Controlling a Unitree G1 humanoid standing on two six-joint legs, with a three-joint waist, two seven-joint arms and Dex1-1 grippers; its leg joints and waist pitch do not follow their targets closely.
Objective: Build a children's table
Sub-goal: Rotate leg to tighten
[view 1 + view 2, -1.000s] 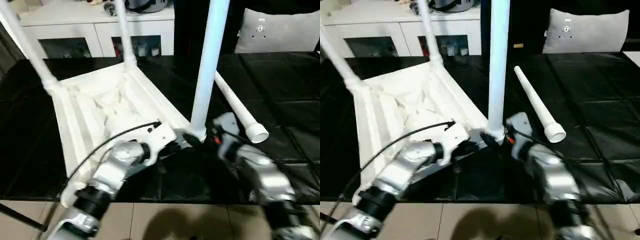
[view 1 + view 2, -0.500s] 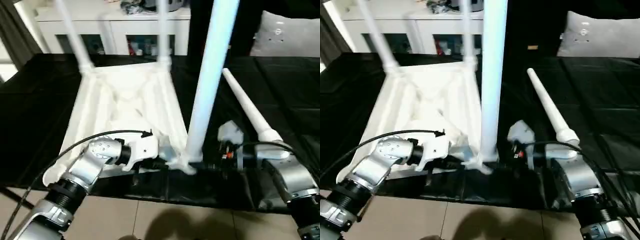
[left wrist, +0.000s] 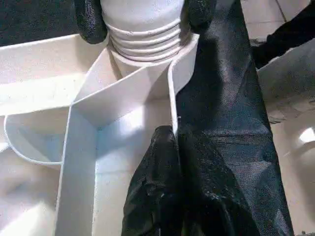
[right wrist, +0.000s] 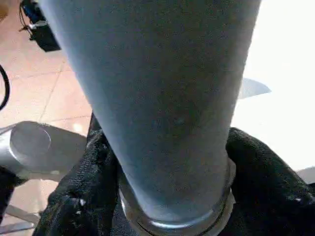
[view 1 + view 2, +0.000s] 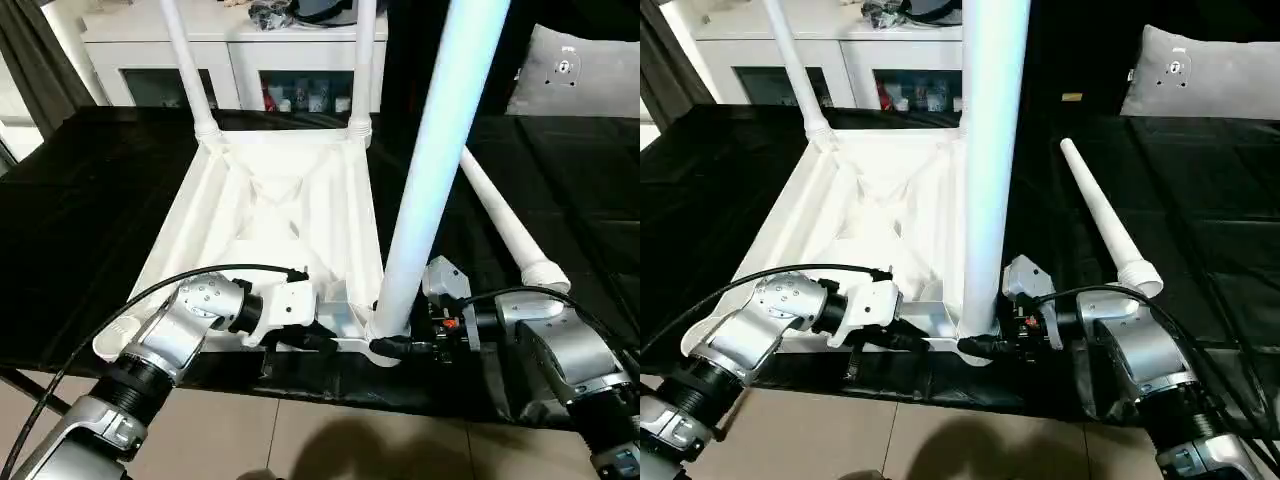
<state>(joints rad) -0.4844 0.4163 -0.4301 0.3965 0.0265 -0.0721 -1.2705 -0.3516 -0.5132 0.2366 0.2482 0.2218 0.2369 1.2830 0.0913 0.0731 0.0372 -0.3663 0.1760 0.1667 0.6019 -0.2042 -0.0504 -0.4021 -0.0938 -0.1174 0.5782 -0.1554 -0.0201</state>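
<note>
Upturned table top [image 5: 270, 215] carries three upright legs; right gripper [image 5: 392, 347] apparently clasps the nearest leg [image 5: 430, 180].

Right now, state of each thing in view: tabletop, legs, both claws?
White plastic square tabletop: upside down on the black mat, ribbed underside up.
Two far white tube legs: upright in corner sockets.
Near white tube leg: upright in near corner socket.
Fourth white tube leg: loose, lying on mat.
Left claw: shut on tabletop rim.
Right claw: around near leg's base.

We see three upright legs [image 5: 430, 170] ringing the upturned table top [image 5: 270, 240], fencing its far corners and near-right corner. A loose leg [image 5: 500, 220] lies across the black table [image 5: 90, 240] toward its right edge. The table's near-left corner stands open.
</note>
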